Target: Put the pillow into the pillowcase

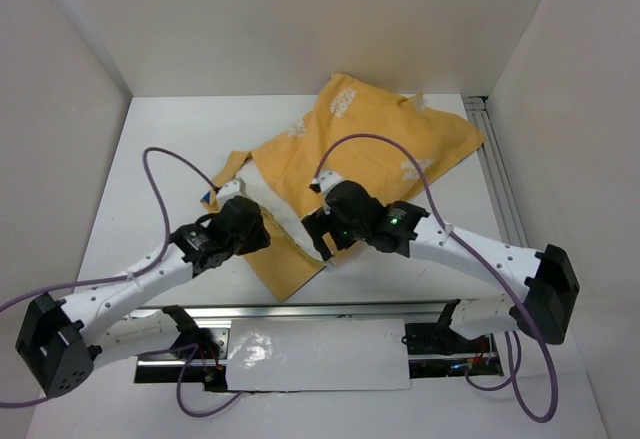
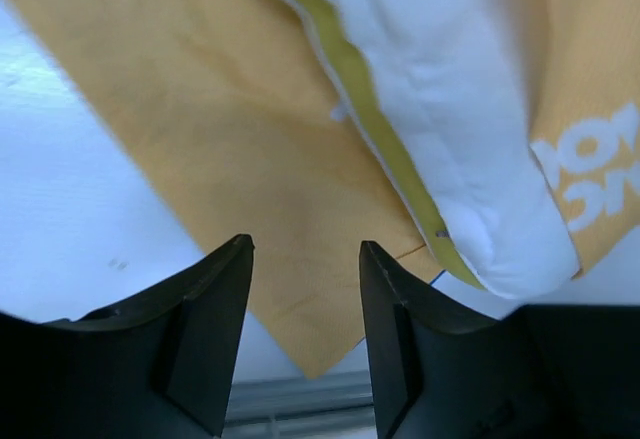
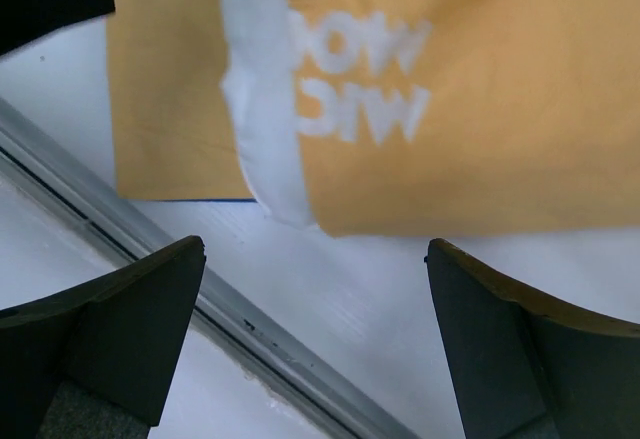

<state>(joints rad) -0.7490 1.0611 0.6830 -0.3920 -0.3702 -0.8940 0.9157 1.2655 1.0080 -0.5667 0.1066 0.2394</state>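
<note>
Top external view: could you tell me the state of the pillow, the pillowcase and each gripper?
pillow, mostly covered by the pillowcase, one white strip with a yellowish edge exposed.
pillowcase, orange side out, rumpled on the table, around most of the pillow.
left gripper, fingers open, holding nothing.
right gripper, fingers wide open, holding nothing.

Pillowcase [image 1: 380, 149] was sprawled over the bench [image 1: 170, 159], from the middle out to the far right. Pillow [image 1: 280, 204] sat mostly in it, one strip poking out the near-left mouth. Left claw [image 2: 305, 249] hung just left of that strip, right claw [image 3: 315, 249] just right.
</note>
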